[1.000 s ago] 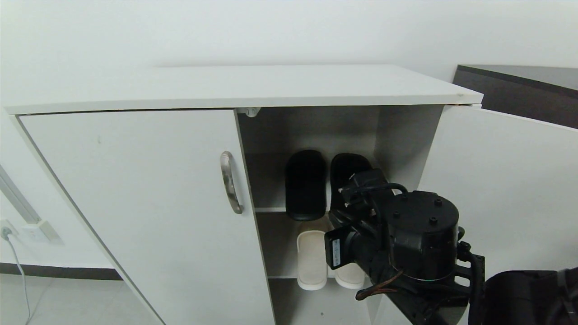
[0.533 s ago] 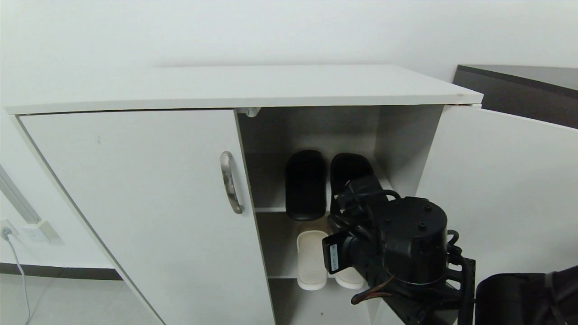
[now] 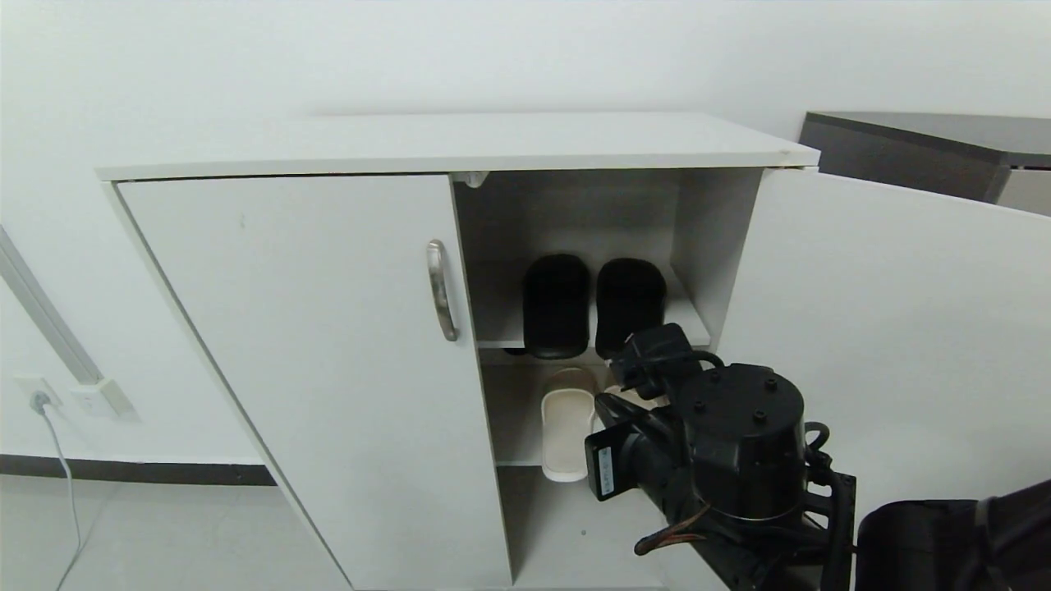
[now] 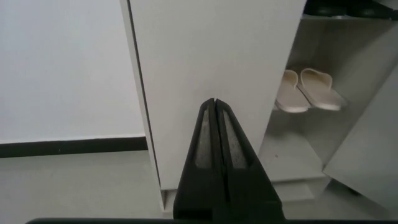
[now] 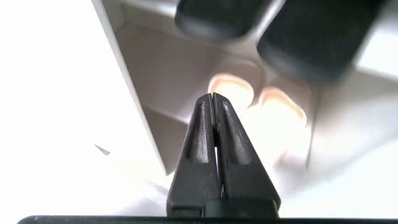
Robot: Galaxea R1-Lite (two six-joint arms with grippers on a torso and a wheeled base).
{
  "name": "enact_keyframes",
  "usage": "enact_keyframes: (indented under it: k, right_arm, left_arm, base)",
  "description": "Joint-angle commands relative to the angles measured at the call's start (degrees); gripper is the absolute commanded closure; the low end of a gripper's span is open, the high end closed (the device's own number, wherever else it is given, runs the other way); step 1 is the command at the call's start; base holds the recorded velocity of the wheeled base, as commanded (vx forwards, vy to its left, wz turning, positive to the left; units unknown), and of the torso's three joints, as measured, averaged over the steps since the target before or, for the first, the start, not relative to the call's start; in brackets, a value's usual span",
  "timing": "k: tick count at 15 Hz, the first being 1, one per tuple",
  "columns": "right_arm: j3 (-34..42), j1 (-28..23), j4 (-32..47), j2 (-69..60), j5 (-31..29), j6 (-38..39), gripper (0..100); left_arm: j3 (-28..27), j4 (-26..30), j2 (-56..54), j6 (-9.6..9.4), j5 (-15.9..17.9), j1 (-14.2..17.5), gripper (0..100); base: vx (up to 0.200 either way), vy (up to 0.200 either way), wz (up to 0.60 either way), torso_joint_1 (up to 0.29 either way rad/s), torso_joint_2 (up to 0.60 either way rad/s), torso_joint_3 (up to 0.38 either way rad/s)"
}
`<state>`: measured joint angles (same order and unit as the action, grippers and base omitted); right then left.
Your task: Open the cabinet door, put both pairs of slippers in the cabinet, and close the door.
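Both pairs look to be in. The black slippers [image 3: 557, 305] sit side by side on the upper shelf [image 3: 694, 332], centre of the head view. The cream slippers [image 3: 566, 420] are on the shelf below [image 3: 516, 427], partly behind my right arm [image 3: 739, 435]. So the loading part is done, by my reckoning.

What's left is the door. The cabinet's right door [image 3: 895, 328] is swung wide open across the right side of the frame. The left door [image 3: 304, 345] is shut, handle [image 3: 441, 290] untouched.

Right gripper [image 5: 214, 99] has its fingers pressed together, holding nothing, pointed at the shelves. Left gripper [image 4: 215, 102] is likewise pinched shut and empty, facing the closed door.

Next up, I'd guess, is pushing that open door home.
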<state>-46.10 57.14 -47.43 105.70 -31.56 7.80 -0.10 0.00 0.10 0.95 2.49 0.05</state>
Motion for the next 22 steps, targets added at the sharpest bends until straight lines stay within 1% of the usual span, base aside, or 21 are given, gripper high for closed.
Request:
enact_keyframes:
  k: [1, 9, 13, 22]
  right_arm:
    - [0.14, 0.08, -0.47, 0.73, 0.01, -0.07, 100]
    - [1.37, -0.10, -2.05, 1.08, -0.08, -0.16, 100]
    - [2.42, -1.50, -3.19, 1.08, 0.10, -2.44, 100]
    - [4.80, -1.50, -5.74, 1.26, 0.36, -3.23, 100]
  left_arm:
    - [0.01, 0.00, -0.01, 0.02, -0.03, 0.04, 100]
    - [0.01, 0.00, -0.01, 0.02, 0.06, 0.04, 100]
    - [0.01, 0.00, -0.01, 0.02, -0.03, 0.04, 100]
    - [0.01, 0.00, -0.01, 0.10, -0.11, 0.04, 100]
  base:
    - [-0.200, 0.000, 0.00, 0.012, 0.01, 0.002]
    - [-0.200, 0.000, 0.00, 0.002, 0.00, 0.002]
    - [-0.200, 0.000, 0.00, 0.006, 0.00, 0.004]
    - [0.000, 0.000, 0.00, 0.000, 0.00, 0.000]
